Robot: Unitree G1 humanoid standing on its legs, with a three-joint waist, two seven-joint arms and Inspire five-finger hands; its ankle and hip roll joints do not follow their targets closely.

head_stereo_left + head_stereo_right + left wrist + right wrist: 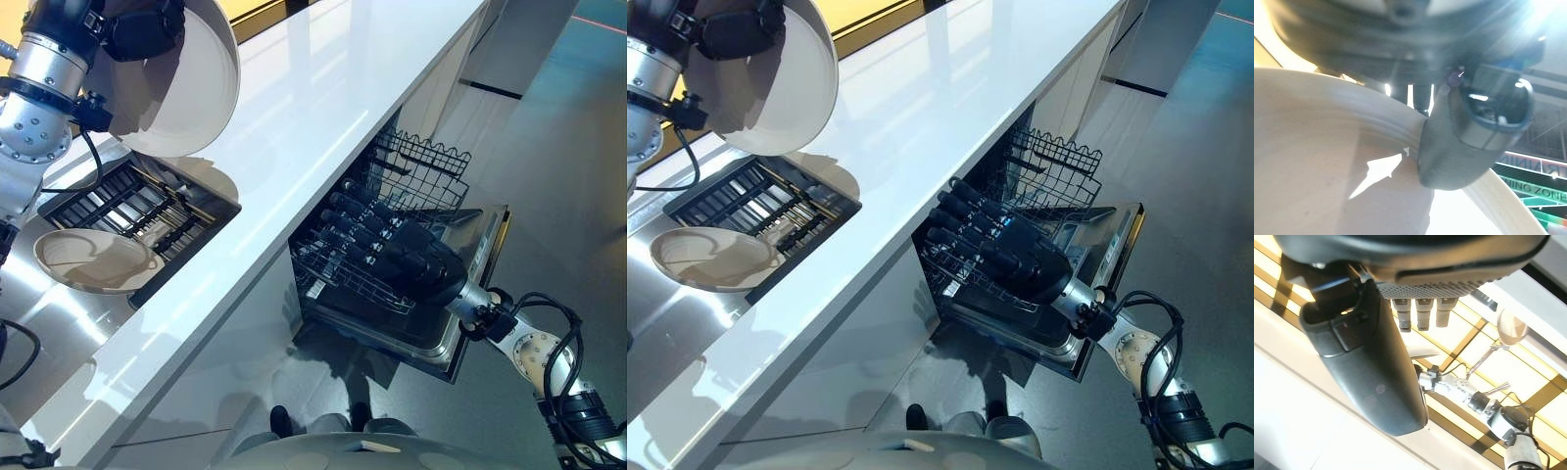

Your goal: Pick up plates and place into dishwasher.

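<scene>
Cream plate [186,83], pinched at its rim by the left hand [142,29] high above the counter [323,108], should travel edge-down to the rack [392,225], where the right hand [407,255] waits, fingers seemingly extended.

My left hand [137,29] grips a white plate [191,83] raised at 11 o'clock above the counter [323,108]. My right hand [407,257], fingers straight, reaches over the open dishwasher's rack [421,171] at 3 o'clock. 1 bowl [93,262] sits at 9 o'clock.
</scene>
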